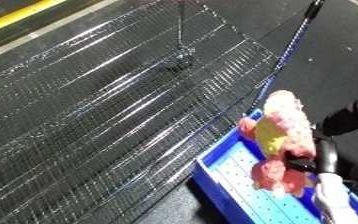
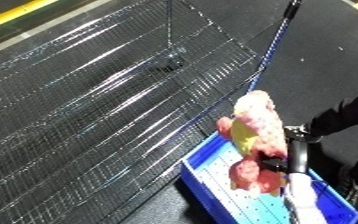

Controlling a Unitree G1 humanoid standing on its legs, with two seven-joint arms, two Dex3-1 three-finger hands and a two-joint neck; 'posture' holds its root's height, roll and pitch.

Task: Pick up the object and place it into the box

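The toy (image 1: 282,142), a pink and yellow plush, hung upright over the blue bin (image 1: 213,172) at the lower right of both views; its lower end sat inside the bin's outline, though whether it touched the pale blue perforated floor could not be told. The right hand (image 2: 295,155) came up from the lower right edge on a white forearm; its black fingers (image 2: 273,163) were curled against the toy's right side, apparently pinching the plush near its lower half, though the contact was partly hidden by the toy itself. The left hand did not show in either view.

The bin lay tilted in the picture, its near wall running from the middle towards the bottom edge; it lay just beside a large wire mesh rack (image 1: 113,100) that filled the left and centre of both views. A blue-edged bar (image 1: 291,40) ran along the rack's right side up to the top edge; a yellow stripe (image 1: 15,17) crossed the floor at the upper left corner.
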